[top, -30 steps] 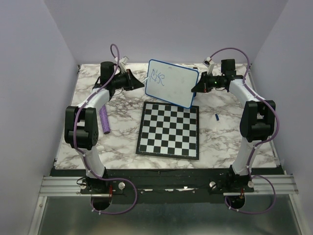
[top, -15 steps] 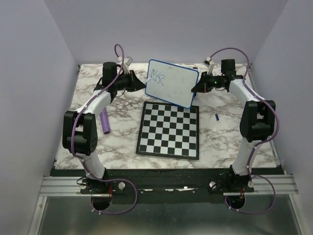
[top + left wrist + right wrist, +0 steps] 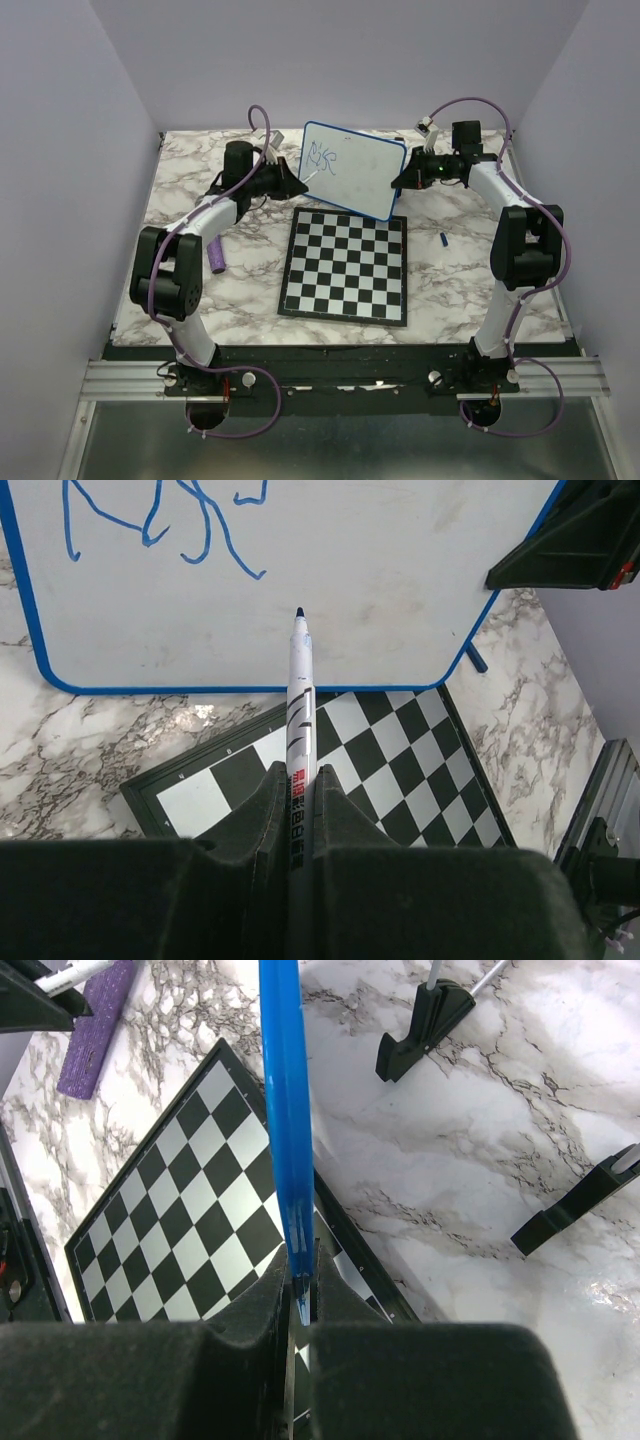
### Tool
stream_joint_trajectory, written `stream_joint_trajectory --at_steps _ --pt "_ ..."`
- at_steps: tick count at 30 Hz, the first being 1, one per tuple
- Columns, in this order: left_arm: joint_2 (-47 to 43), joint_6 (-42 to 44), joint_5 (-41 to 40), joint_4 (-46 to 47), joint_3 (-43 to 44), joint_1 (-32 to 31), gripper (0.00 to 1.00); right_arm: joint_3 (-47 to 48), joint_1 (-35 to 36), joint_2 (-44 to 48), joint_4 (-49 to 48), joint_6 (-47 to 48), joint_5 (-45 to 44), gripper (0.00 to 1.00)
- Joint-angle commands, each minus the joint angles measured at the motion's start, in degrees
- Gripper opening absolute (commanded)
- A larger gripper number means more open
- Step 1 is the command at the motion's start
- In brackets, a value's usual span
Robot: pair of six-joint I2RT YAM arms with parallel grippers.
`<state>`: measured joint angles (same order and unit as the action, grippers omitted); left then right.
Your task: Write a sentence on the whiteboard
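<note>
The whiteboard (image 3: 352,180), white with a blue rim, stands tilted above the chessboard's far edge. My right gripper (image 3: 400,180) is shut on its right edge; the right wrist view has the blue rim (image 3: 283,1110) running edge-on between the jaws of that gripper (image 3: 300,1265). Blue strokes of the sentence (image 3: 323,155) sit near the board's top left, and show larger in the left wrist view as the sentence (image 3: 160,525). My left gripper (image 3: 300,780) is shut on a white marker (image 3: 300,690). Its dark tip points at the whiteboard (image 3: 380,570) just below the strokes; contact is unclear.
A black-and-white chessboard (image 3: 347,265) lies flat in the middle of the marble table (image 3: 450,290). A purple eraser-like block (image 3: 214,245) lies left of it and a small blue cap (image 3: 443,238) to its right. Two black feet (image 3: 425,1025) (image 3: 575,1205) rest behind the board.
My left arm has swung right, carrying the marker from beside the board's left edge to its face. The right arm and the whiteboard have stayed put.
</note>
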<state>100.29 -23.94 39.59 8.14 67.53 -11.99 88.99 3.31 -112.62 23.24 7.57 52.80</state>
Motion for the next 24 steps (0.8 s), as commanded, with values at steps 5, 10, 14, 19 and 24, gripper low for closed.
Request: stream_joint_trajectory --at_steps 5,10,14,19,24 --pt "-0.27 0.39 -4.61 3.19 -0.55 -3.92 0.00 1.71 0.47 -0.67 0.49 1.22 1.17 0.00" --pt "0.96 0.39 -5.93 3.63 -0.47 -6.11 0.00 1.62 0.38 -0.50 0.57 1.39 1.17 0.00" --pt "1.22 -0.66 -7.24 5.82 -0.73 -7.96 0.00 1.63 0.38 -0.50 0.49 1.39 1.34 0.00" --pt "2.62 -2.51 -9.18 7.94 0.41 -10.50 0.00 1.62 0.38 -0.76 0.57 1.39 1.26 0.00" --pt "5.09 -3.92 -11.73 7.77 3.13 -12.71 0.00 1.62 0.38 -0.67 0.57 1.39 1.26 0.00"
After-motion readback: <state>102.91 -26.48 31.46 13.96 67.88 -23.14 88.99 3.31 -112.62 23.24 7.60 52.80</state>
